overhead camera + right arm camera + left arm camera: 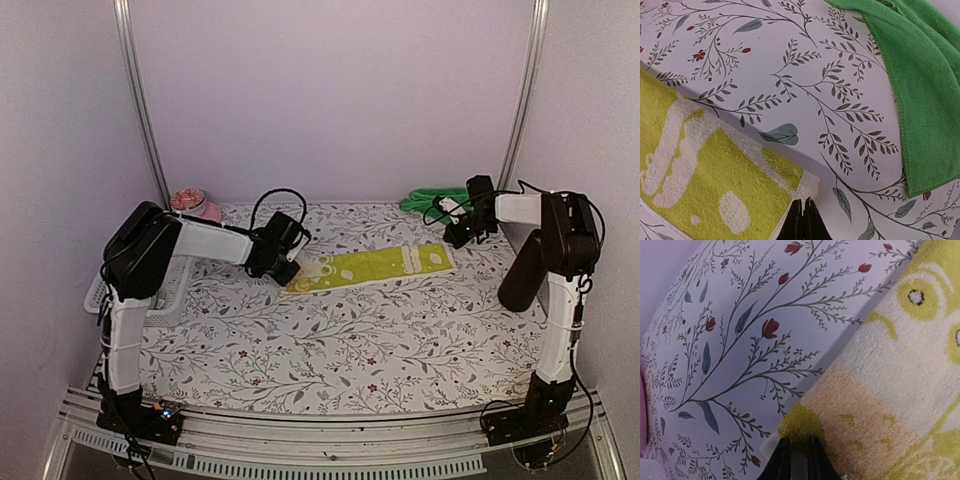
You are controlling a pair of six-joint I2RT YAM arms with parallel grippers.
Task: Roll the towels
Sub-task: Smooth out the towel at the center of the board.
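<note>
Yellow cloth lies flat as one long strip across the flowered bench (pixel 330 350) in the overhead view: the yellow towel (pixel 375 265). The left hand (pixel 288 272) sits low at one short end of it. The right hand (pixel 458 238) is just off the other end. The green towel (pixel 425 200) is bunched behind the right hand, against the back wall. A pink bowl (pixel 197 207) stands behind the left arm and a white basket (pixel 165 295) lies under its elbow.

From the left wrist, the fingers (pixel 782 462) stand narrow with only a thin gap. Their tips are at the towel's near corner, with bare bench to one side. Whether they pinch any cloth I cannot tell.

From the right wrist, the fingers (pixel 797 222) are pressed together with nothing between them. The yellow towel's pale corner lies flat just ahead of the tips. The green towel is well ahead and off to the side, apart from the yellow one.
</note>
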